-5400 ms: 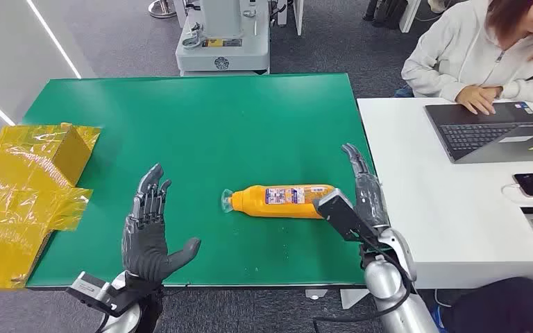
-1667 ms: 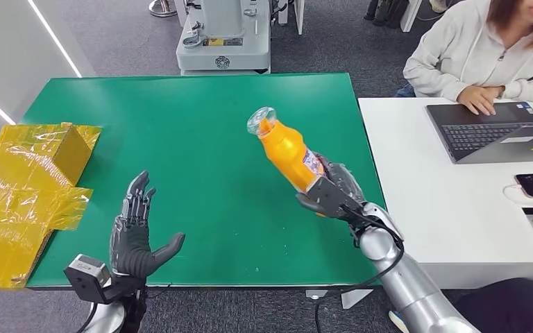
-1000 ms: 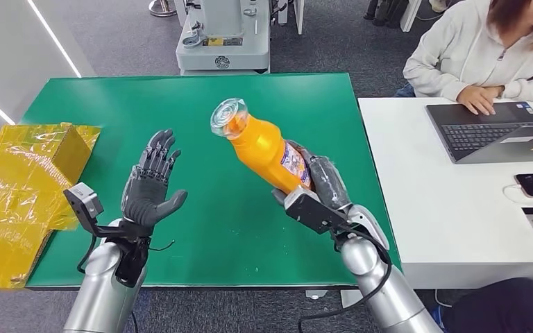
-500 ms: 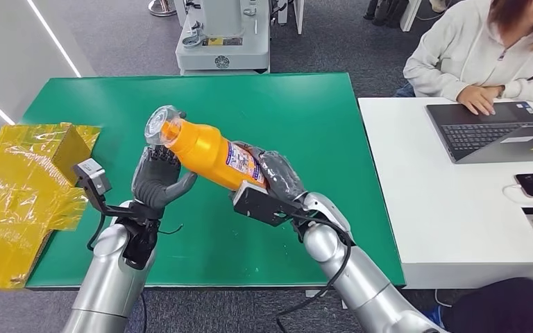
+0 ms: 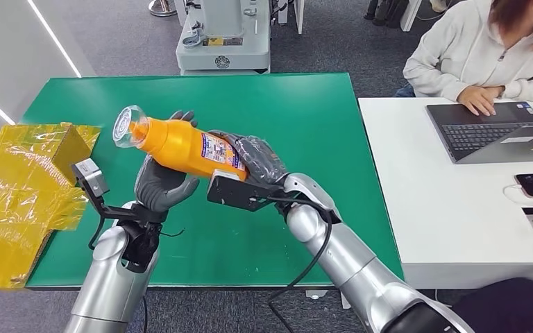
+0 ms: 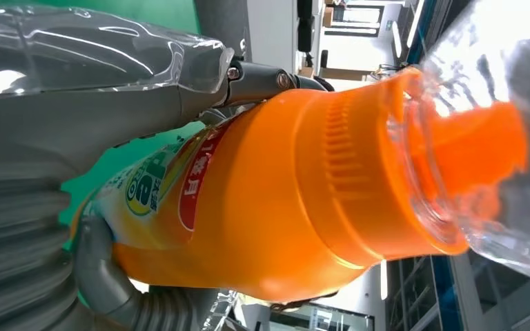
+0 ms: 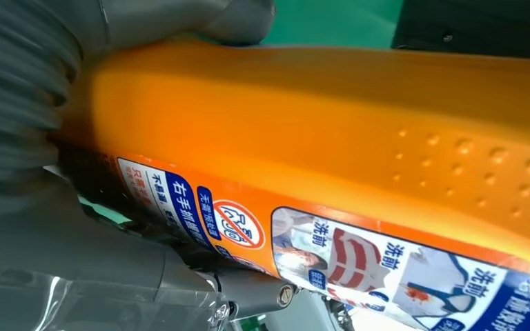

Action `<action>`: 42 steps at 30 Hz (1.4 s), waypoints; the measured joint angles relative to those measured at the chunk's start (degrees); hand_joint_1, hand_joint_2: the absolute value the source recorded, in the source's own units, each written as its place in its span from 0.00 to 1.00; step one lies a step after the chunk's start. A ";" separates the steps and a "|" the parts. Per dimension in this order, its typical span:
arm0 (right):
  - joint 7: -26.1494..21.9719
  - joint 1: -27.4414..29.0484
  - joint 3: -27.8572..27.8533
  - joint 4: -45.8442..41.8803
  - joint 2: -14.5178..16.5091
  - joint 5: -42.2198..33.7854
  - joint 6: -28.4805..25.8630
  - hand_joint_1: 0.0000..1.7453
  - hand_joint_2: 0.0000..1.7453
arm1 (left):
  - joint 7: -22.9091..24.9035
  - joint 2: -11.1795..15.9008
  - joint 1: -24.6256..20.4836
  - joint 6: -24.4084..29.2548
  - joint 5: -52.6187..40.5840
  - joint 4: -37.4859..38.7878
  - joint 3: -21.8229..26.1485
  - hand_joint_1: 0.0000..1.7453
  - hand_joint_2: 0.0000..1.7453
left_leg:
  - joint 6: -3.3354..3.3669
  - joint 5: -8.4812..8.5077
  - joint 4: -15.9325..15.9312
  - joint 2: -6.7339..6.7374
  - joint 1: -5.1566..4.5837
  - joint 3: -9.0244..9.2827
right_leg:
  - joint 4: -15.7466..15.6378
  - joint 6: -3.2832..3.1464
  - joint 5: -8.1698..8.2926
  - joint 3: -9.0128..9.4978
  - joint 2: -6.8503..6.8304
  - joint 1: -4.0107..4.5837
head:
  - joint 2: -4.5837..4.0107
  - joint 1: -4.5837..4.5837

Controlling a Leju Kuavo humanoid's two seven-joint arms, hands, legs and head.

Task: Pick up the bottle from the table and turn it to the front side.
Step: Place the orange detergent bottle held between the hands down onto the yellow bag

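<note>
Carried further left since half a second ago, the bottle (image 5: 180, 147) now lies tilted above the table (image 5: 305, 125), right hand (image 5: 253, 161) gripping its base, left hand (image 5: 161, 186) cupping beneath its shoulder.

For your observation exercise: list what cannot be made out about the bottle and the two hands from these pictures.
- Bottle base, head view: wrapped by the right hand.
- Left hand fingers, head view: hidden behind the bottle.
- Label text, left wrist view: turned and partly cut off by the hand.
</note>
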 joint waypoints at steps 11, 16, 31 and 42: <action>-0.54 -2.27 -0.09 4.35 2.01 -2.05 -0.72 1.00 1.00 | -0.04 -2.39 -1.88 6.14 -2.70 -0.34 -1.68 0.79 1.00 | 0.00 0.00 0.02 0.02 0.00 0.01 | -0.01 0.00 0.00 -0.02 0.03 0.00 | 0.00 0.01; -0.58 -3.00 -0.50 5.94 2.39 -1.81 -1.36 1.00 1.00 | 0.02 -3.31 -3.07 7.34 -2.86 0.31 -1.68 0.80 1.00 | 0.00 0.00 0.03 0.05 0.00 0.02 | -0.01 0.00 0.01 -0.05 0.08 0.00 | 0.00 0.01; -0.36 -3.28 -1.61 9.48 2.70 -0.83 -2.43 0.75 1.00 | 0.02 -4.27 -5.17 8.00 -1.17 4.79 -1.66 1.00 1.00 | 0.00 0.00 0.04 0.14 0.00 0.03 | -0.01 0.00 0.02 -0.08 0.19 0.00 | 0.00 0.01; -0.64 -0.53 -1.96 9.64 1.08 0.30 -1.79 0.00 1.00 | -6.34 -0.29 -10.47 8.54 -11.06 5.90 -1.39 1.00 1.00 | -0.02 0.01 0.03 0.13 0.08 0.00 | 0.02 -0.02 0.03 -0.09 0.18 0.05 | 0.00 0.00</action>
